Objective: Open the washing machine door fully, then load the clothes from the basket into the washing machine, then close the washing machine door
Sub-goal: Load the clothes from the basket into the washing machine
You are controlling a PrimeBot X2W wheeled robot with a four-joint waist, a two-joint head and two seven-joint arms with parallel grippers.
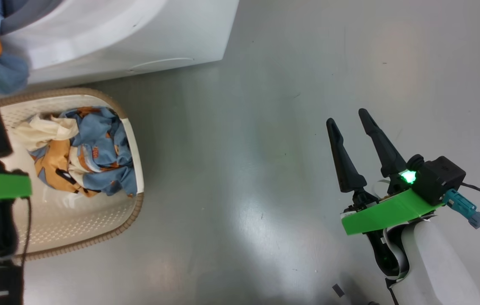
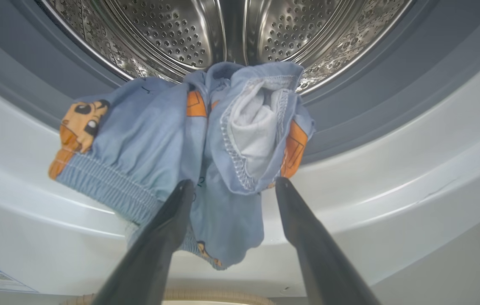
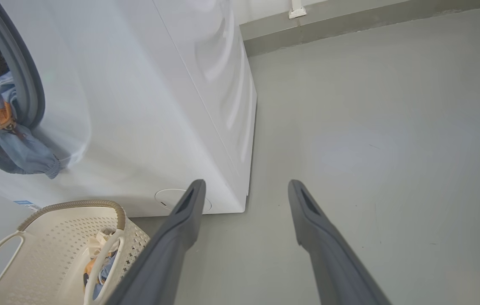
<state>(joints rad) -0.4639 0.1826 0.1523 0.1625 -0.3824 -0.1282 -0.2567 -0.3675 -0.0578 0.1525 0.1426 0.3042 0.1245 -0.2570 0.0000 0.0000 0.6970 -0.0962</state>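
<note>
Clothes (image 1: pixel 96 156) are being loaded: one light-blue cartoon-print garment (image 2: pixel 146 140) is hanging over the grey rubber gasket (image 2: pixel 371 93) of the white front-loading washing machine (image 3: pixel 138 106), the rest are lying in the cream perforated plastic basket (image 1: pixel 137 161), and the left jaws and the right jaws are gaping empty, so nudging it inside is probably coming next.

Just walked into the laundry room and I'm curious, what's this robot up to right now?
It's loading laundry. Its left hand is open at the mouth of the washing machine, where a blue printed garment hangs over the grey gasket, half out of the drum. More clothes lie in the basket beside the machine. The right hand is open, holding nothing, above the floor.
</note>
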